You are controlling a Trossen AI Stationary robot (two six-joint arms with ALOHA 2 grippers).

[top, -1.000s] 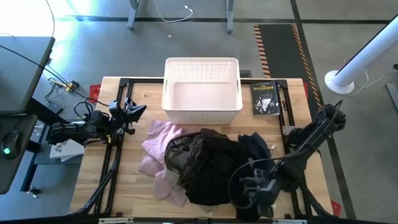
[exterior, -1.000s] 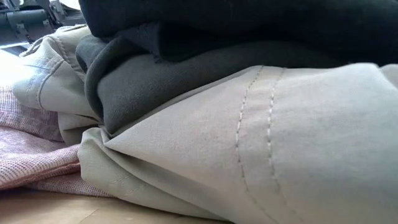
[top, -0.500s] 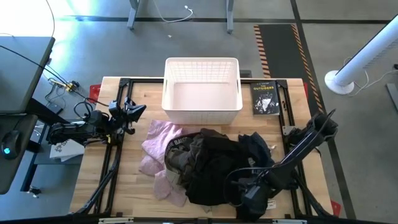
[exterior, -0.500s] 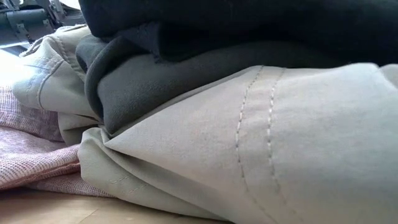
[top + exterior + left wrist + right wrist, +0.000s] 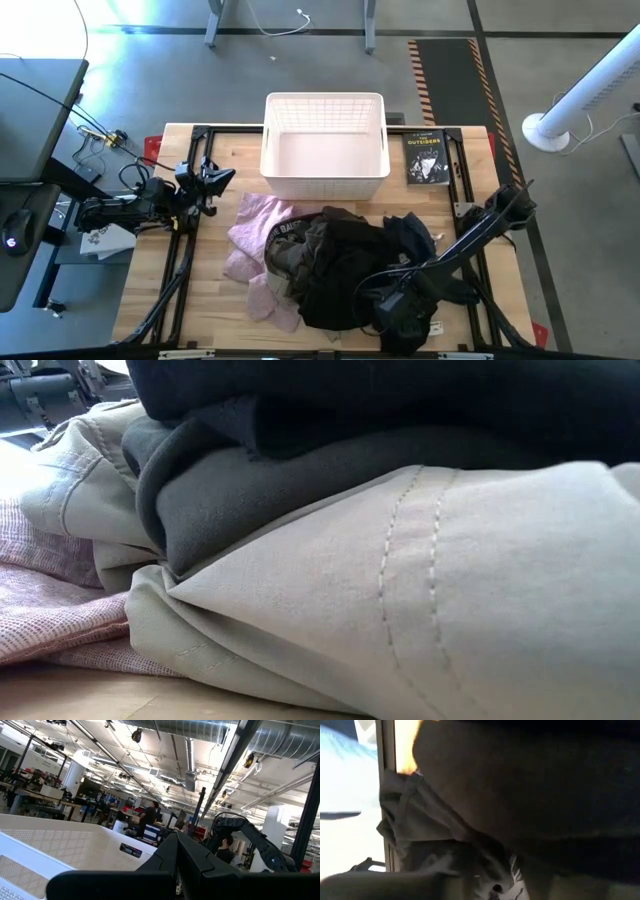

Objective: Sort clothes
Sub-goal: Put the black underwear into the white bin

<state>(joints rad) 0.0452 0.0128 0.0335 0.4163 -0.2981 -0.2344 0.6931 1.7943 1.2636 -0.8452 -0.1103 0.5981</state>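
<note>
The clothes lie in a heap on the wooden table. In the high view the pale pink garment is at the heap's left. Next to it are the khaki trousers' lettered waistband, the olive-brown garment, the black garment and, at the right, the navy one. The low view shows khaki cloth under dark cloth. My right gripper is low at the black garment's near right edge. My left gripper waits shut by the table's left edge, empty.
A white plastic basket stands at the table's far middle, with a small black book to its right. Bare wood shows left of the heap. The left wrist view shows the basket's wall and people in the room beyond.
My right gripper has gone toward the table's left edge along the near edge, closing in on the black garment's near right side. The heap has kept its shape.
</note>
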